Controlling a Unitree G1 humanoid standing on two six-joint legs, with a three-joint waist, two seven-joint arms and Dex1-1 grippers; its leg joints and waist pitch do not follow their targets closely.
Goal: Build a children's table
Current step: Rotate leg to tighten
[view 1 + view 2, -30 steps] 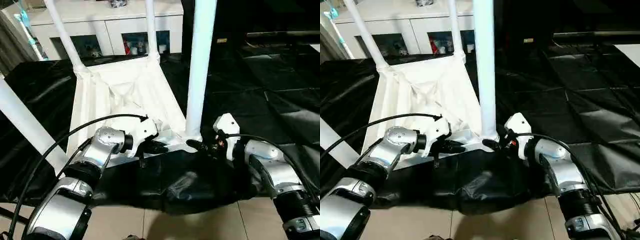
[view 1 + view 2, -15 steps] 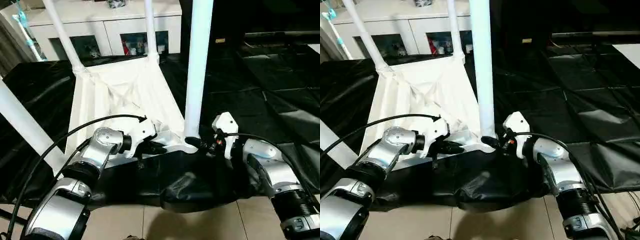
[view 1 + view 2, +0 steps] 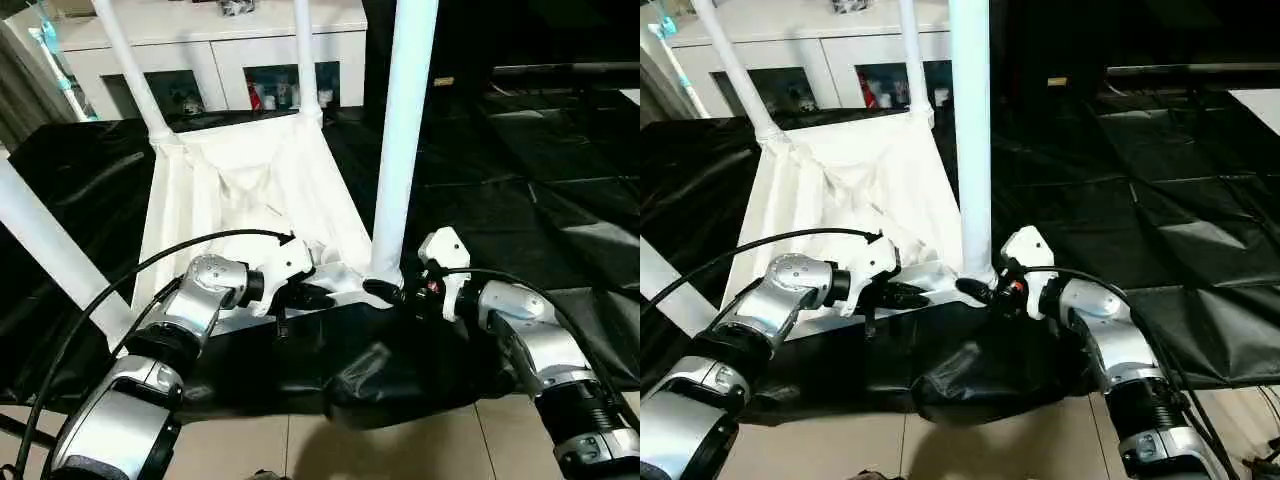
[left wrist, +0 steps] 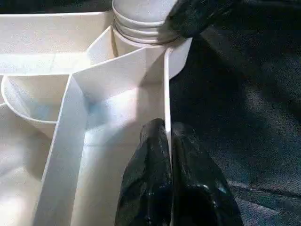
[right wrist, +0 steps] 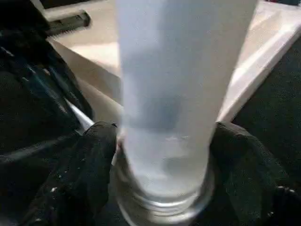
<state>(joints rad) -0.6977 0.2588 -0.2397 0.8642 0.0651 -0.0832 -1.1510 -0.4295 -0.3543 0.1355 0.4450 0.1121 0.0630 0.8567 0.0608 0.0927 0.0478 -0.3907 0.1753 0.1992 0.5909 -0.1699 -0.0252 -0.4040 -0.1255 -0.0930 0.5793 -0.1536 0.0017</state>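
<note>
The children's table lies upside down on the black-covered work table, its white underside [image 3: 250, 190] facing me. Four white legs stand in the corner sockets: far left [image 3: 130, 70], far right [image 3: 305, 55], near left [image 3: 55, 245] and near right [image 3: 400, 150]. My left gripper [image 3: 305, 295] is shut on the top's thin near rim [image 4: 167, 94], with one black finger [image 4: 150, 179] on each side. At the foot of the near right leg [image 5: 164, 94], my right gripper [image 3: 390, 292] has its fingers [image 5: 89, 165] pressed against both sides just above the socket.
A white glass-door cabinet [image 3: 210, 40] stands behind the work table. The black cover [image 3: 520, 180] spreads wide to the right and bunches up at the front edge [image 3: 390, 370]. Tiled floor [image 3: 300, 450] lies below. A black cable [image 3: 120, 290] loops over my left forearm.
My right gripper has shifted slightly left around the foot of the near right leg, and the black cover under it has bunched up more. The left gripper keeps its hold on the rim.
</note>
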